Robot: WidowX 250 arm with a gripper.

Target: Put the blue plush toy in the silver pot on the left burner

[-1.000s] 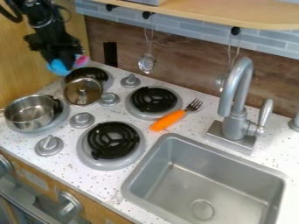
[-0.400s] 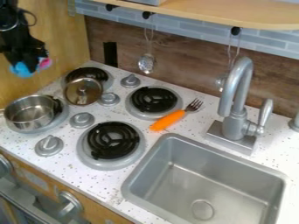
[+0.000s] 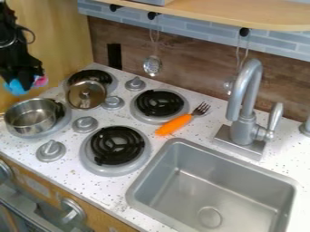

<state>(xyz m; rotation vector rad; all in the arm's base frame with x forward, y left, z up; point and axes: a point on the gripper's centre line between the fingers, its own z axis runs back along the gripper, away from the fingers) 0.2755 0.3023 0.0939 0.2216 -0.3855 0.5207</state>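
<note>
Gray sink point(image 3: 242, 195) sits at the near corner of a speckled white counter point(image 3: 172, 156) in a toy kitchen, beside a black-coiled front burner point(image 3: 117, 145). An orange-handled fork point(image 3: 178, 123) lies between the sink and another coiled burner point(image 3: 158, 104), near the gray faucet point(image 3: 243, 108). At left, a steel pot point(image 3: 31, 117) rests on a burner, the nearest vessel to the black gripper point(image 3: 28, 84), which hangs above and behind it, blue and pink at its lower end; whether it is open or closed cannot be told. A round lid point(image 3: 86, 94) tilts against the rear burner point(image 3: 97, 76). Behind, a slotted utensil point(image 3: 152, 66) hangs beneath a wooden shelf point(image 3: 224, 13).
</note>
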